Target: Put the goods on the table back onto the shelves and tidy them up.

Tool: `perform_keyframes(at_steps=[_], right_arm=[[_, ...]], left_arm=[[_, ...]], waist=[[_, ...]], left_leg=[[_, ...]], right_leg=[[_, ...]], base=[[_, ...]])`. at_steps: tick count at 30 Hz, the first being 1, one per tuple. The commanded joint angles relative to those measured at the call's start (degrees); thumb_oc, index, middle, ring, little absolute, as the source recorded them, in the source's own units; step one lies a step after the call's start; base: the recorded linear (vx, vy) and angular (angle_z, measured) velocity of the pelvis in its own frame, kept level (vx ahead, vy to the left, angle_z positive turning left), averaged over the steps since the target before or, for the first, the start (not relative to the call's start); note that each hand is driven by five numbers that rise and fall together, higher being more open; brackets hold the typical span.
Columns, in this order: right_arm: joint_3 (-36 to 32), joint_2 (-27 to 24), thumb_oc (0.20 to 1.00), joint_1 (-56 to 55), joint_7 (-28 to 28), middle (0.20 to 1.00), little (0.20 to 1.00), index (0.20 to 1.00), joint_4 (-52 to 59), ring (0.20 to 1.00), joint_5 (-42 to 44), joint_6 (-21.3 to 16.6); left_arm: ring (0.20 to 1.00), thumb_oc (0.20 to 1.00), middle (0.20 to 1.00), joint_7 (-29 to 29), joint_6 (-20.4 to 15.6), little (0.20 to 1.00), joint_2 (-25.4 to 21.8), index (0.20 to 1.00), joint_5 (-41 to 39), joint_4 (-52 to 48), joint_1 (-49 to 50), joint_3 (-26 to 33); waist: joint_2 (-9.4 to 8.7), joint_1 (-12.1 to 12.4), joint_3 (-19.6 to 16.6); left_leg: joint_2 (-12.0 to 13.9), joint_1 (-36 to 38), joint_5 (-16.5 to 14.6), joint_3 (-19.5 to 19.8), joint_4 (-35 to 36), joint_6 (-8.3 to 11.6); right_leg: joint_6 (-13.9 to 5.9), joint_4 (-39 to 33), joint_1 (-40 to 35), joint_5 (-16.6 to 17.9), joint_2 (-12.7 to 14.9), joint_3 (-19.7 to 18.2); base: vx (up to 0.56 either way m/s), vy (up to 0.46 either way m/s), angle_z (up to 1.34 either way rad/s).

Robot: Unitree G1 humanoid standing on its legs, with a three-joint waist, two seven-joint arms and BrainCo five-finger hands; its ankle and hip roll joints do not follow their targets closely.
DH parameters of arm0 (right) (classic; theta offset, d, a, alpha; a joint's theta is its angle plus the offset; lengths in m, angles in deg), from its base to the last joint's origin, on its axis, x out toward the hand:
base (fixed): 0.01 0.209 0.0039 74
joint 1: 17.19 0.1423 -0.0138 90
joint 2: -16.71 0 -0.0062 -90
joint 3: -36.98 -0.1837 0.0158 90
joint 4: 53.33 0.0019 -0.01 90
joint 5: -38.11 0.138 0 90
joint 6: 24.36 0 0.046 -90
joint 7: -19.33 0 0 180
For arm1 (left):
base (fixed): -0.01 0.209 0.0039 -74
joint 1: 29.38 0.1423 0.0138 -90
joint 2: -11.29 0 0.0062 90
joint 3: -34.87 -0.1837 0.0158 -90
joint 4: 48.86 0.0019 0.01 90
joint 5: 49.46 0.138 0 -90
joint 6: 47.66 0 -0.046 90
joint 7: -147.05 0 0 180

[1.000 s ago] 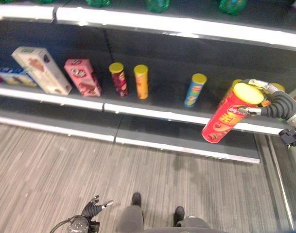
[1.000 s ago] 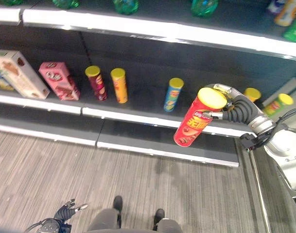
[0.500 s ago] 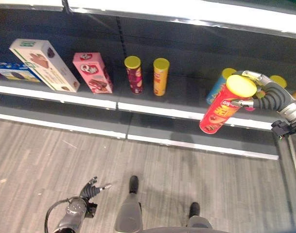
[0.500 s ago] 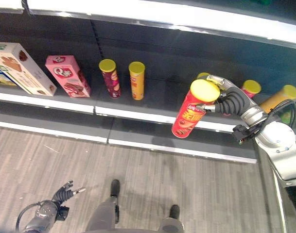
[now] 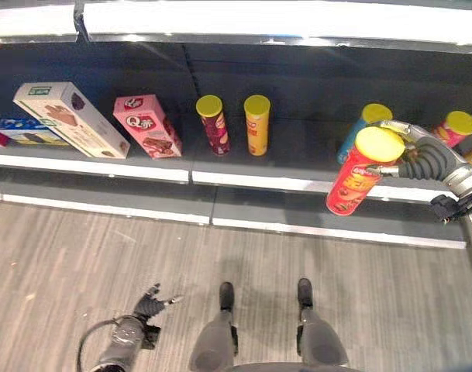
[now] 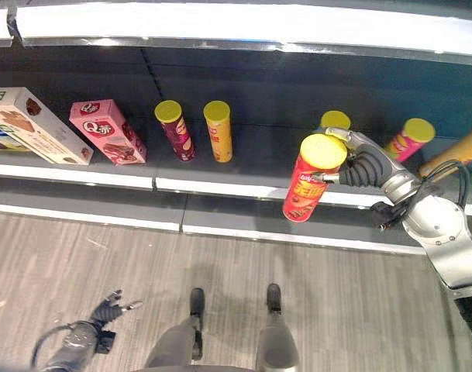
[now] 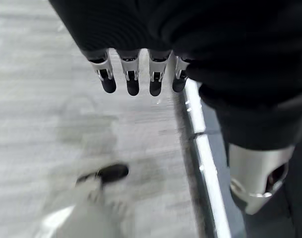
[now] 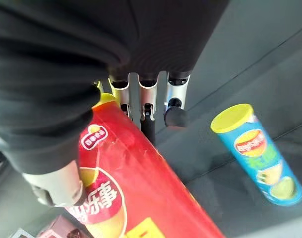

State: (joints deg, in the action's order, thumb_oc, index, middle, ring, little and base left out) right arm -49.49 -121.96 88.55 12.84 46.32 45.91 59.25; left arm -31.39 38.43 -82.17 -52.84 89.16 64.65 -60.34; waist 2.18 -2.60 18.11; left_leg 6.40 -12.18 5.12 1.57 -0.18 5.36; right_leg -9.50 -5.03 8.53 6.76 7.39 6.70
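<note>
My right hand [image 5: 423, 160] is shut on a red chip can [image 5: 357, 177] with a yellow lid, gripping it near the top. The can hangs tilted over the front edge of the dark middle shelf [image 5: 282, 183], just in front of a blue chip can [image 5: 364, 122] that stands on the shelf. In the right wrist view my fingers [image 8: 147, 101] and thumb wrap the red chip can [image 8: 133, 191], with the blue chip can [image 8: 258, 154] beyond. My left hand [image 5: 148, 305] hangs low over the floor, fingers [image 7: 132, 77] straight and holding nothing.
On the same shelf stand a cream box [image 5: 70, 119], a pink box [image 5: 147, 125], a maroon can [image 5: 213, 124], an orange can [image 5: 256, 124] and a pink can [image 5: 452, 129]. A blue box [image 5: 22, 132] lies at the far left. A lower shelf ledge [image 5: 298, 211] juts out below.
The whole view has shifted, so the camera moved. The red can, still in my right hand, now hangs in front of the blue can instead of to its right.
</note>
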Motion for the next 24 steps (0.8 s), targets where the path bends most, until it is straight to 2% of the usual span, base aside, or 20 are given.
perform_keyframes(at_steps=[1,7,12,17,24], right_arm=[[0.8,-1.0,0.2,6.1,3.1,0.2,0.2,0.2,2.1,0.2,-0.1,-3.0],[3.2,-2.4,0.2,12.2,6.5,0.2,0.2,0.2,0.9,0.2,-3.5,-3.0],[1.8,-3.0,0.2,14.4,12.1,0.2,0.2,0.2,-2.5,0.2,-11.3,-2.3],[1.5,-3.3,0.2,15.8,15.9,0.2,0.2,0.2,-6.3,0.2,-16.4,-0.5],[-1.0,2.1,0.2,17.1,22.6,0.2,0.2,0.2,-10.3,0.2,-21.9,1.5]], left_arm=[[1.0,1.0,1.0,-0.9,-1.1,1.0,-6.4,1.0,-0.5,0.3,-0.7,0.2],[1.0,1.0,1.0,-1.9,-1.5,1.0,-7.6,1.0,-2.9,-2.0,-0.1,0.9],[1.0,1.0,1.0,-3.0,-1.7,1.0,-7.7,1.0,-3.3,-4.8,2.0,1.0],[1.0,1.0,1.0,-3.7,-1.6,1.0,-6.9,1.0,-3.7,-5.5,2.4,0.4],[1.0,1.0,1.0,-5.2,-1.9,1.0,-5.6,1.0,-4.0,-6.1,1.3,-1.2]], waist=[[-4.69,2.3,-2.2],[-3.04,3.9,0.5],[-1.3,5.2,2.6],[-0.87,5.6,3.6],[0.3,6.0,4.4]], left_leg=[[0.5,-2.5,-7.5,-1.3,-7.1,3.47],[0.6,-6.3,-6.1,0.1,-7.0,3.82],[0.0,-8.8,-4.9,1.0,-6.5,4.0],[-0.1,-9.5,-3.9,1.0,-5.2,4.26],[-0.9,-9.8,-3.2,1.5,-3.5,4.04]], right_leg=[[-3.67,6.3,3.5,-5.1,4.5,0.1],[-3.24,9.3,6.8,-6.1,5.0,1.7],[-3.11,10.8,9.0,-6.6,5.4,2.3],[-3.29,10.4,9.6,-6.4,5.5,2.6],[-3.62,9.2,9.6,-6.1,5.7,2.6]], base=[[-0.06,-0.089,0.27],[-0.04,-0.062,0.25],[-0.01,-0.026,0.26],[-0.01,-0.009,0.09],[0.0,0.0,0.0]])
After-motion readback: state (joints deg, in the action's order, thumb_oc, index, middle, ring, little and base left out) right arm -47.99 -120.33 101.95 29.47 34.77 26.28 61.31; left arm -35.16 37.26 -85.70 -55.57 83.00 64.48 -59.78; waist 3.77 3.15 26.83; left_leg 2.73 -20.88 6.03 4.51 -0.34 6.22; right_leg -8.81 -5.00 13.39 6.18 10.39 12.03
